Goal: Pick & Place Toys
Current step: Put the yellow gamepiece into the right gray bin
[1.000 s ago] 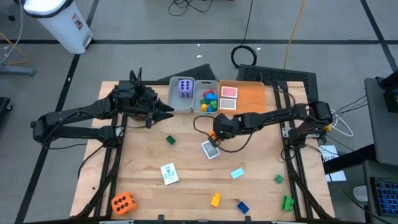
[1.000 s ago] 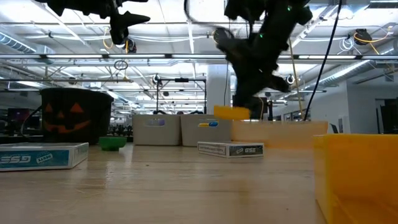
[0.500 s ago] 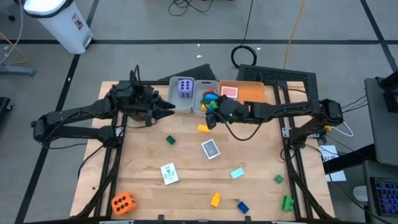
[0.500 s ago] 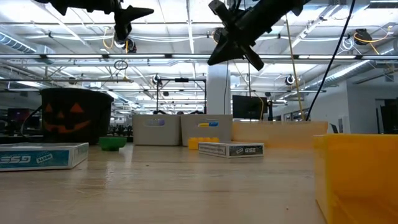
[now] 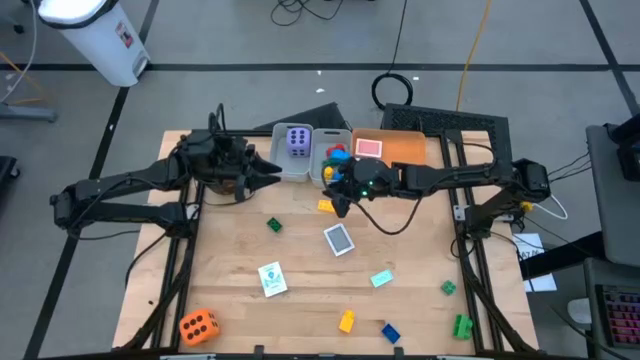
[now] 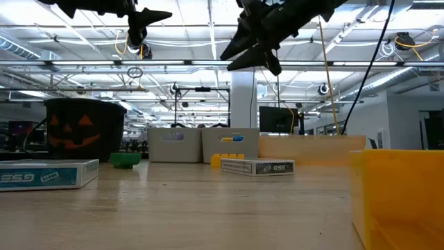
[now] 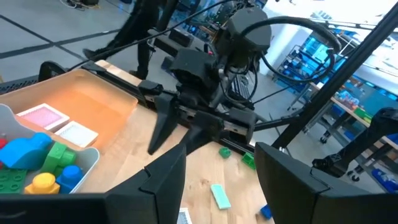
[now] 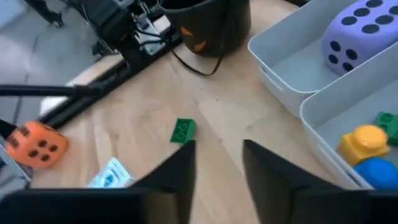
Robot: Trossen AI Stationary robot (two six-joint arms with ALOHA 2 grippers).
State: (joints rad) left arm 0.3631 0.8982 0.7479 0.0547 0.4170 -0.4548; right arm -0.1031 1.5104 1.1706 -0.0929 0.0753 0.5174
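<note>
My right gripper (image 5: 338, 202) hangs open above the table, just in front of the two grey bins, with nothing between its fingers (image 8: 219, 168). A yellow brick (image 5: 326, 206) lies flat on the table beside it, close to the bins' near wall. The left bin holds a purple die (image 5: 297, 140); the right bin (image 5: 322, 172) holds several bricks (image 5: 337, 160). Two cards (image 5: 368, 148) lie on the orange tray. My left gripper (image 5: 274, 176) waits open, high up and left of the bins.
On the table lie a green brick (image 5: 274, 225), two cards (image 5: 339, 239) (image 5: 272, 278), a light blue piece (image 5: 381, 278), an orange die (image 5: 198, 325), and yellow (image 5: 347, 321), blue (image 5: 390, 332) and green (image 5: 462, 325) bricks near the front edge. A black pumpkin bucket (image 8: 208, 18) stands at the left.
My right gripper has risen from beside the card and gone toward the far edge and the bins, tipping up nearer to level; its fingers have opened. The yellow brick that was at its fingertips above the table now lies on the table in front of the bins.
</note>
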